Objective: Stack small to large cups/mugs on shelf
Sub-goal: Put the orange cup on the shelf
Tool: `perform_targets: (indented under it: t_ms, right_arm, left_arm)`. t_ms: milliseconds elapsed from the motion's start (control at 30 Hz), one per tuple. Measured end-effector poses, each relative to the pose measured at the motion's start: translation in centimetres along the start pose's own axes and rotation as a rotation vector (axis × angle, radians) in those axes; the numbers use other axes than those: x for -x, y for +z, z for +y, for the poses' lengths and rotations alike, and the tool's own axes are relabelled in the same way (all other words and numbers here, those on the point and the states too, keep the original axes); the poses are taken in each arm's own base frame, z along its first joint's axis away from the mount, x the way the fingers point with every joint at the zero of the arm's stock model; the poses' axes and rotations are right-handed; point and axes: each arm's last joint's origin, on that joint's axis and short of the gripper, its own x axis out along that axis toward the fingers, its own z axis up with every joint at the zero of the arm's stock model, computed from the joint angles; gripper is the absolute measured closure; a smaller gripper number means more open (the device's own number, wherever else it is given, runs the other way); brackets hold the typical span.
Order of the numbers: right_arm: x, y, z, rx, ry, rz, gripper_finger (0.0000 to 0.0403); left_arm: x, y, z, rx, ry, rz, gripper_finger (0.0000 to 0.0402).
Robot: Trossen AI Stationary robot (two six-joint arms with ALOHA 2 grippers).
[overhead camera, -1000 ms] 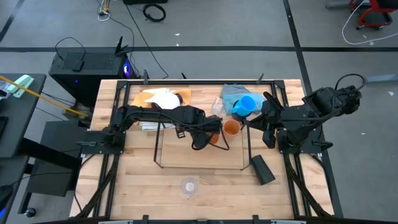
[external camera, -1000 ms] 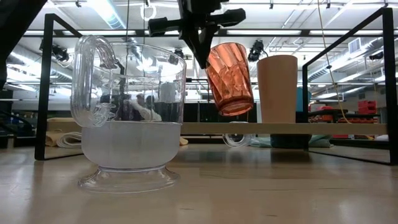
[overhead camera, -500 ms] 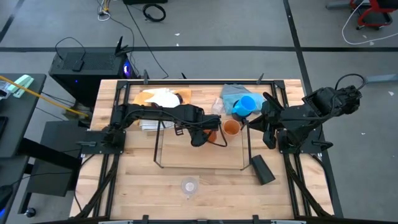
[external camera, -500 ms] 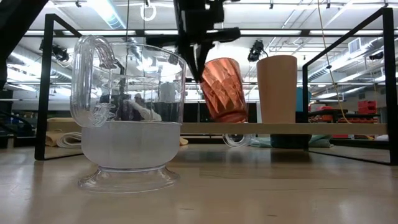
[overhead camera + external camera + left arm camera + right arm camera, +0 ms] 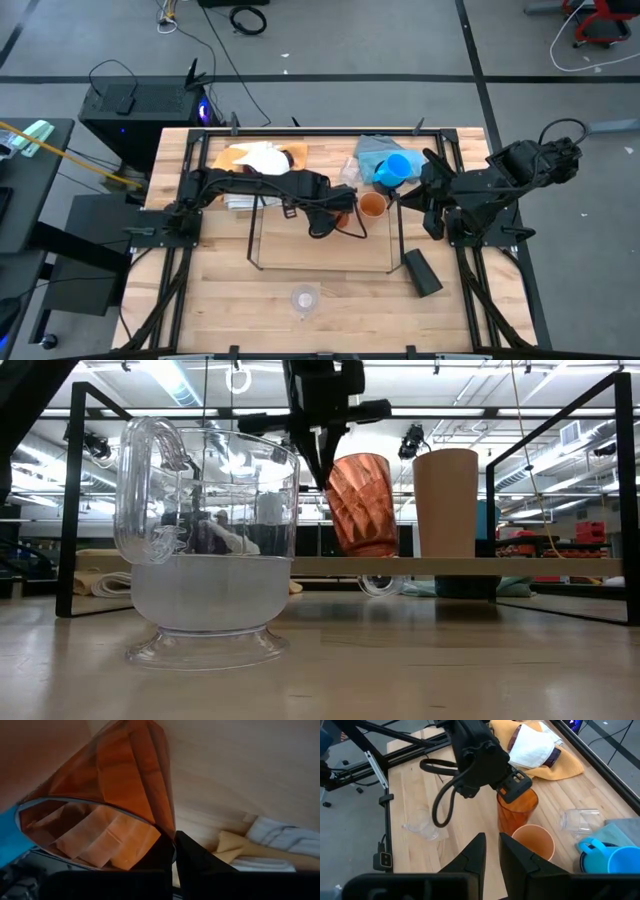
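My left gripper [image 5: 335, 215] is over the wire shelf [image 5: 255, 240], shut on the amber-orange tumbler [image 5: 362, 505]. The tumbler leans a little, with its foot down at the shelf's clear base. The small orange cup [image 5: 446, 505] stands upright on that base, right beside the tumbler. The light-blue mug [image 5: 397, 168] stands in a black cup by a blue cloth behind the shelf. My right gripper [image 5: 492, 851] hovers high at the table's right side, holding nothing, with only a narrow gap between its fingers. My left gripper holds the tumbler by its rim [image 5: 165, 836], with one finger inside the mouth and one outside the wall. The fingers come from above, slanting down. The tumbler is mouth up and slightly tilted; I cannot tell whether its foot [image 5: 370, 550] rests on the shelf base.
A clear glass mug [image 5: 205, 540] stands near the table's front edge. A black cup [image 5: 422, 272] lies by the shelf's near right corner. Yellow and white cloths [image 5: 262, 158] lie at the back left. A clear cup [image 5: 577, 820] lies behind the shelf.
My left gripper has sunk a little with the tumbler. The tumbler hung clear and strongly tilted; it now stands lower and closer to upright, with its foot at the shelf base beside the orange cup.
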Motion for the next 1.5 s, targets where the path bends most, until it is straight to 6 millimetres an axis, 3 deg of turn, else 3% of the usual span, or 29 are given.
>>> perform_targets:
  t_ms: [1500]
  right_arm:
    - [-0.01,0.00,0.01,-0.010,0.000,0.000,0.0346]
  left_arm:
    - [0.51,0.32,0.24,0.119,0.028,-0.066,0.0357]
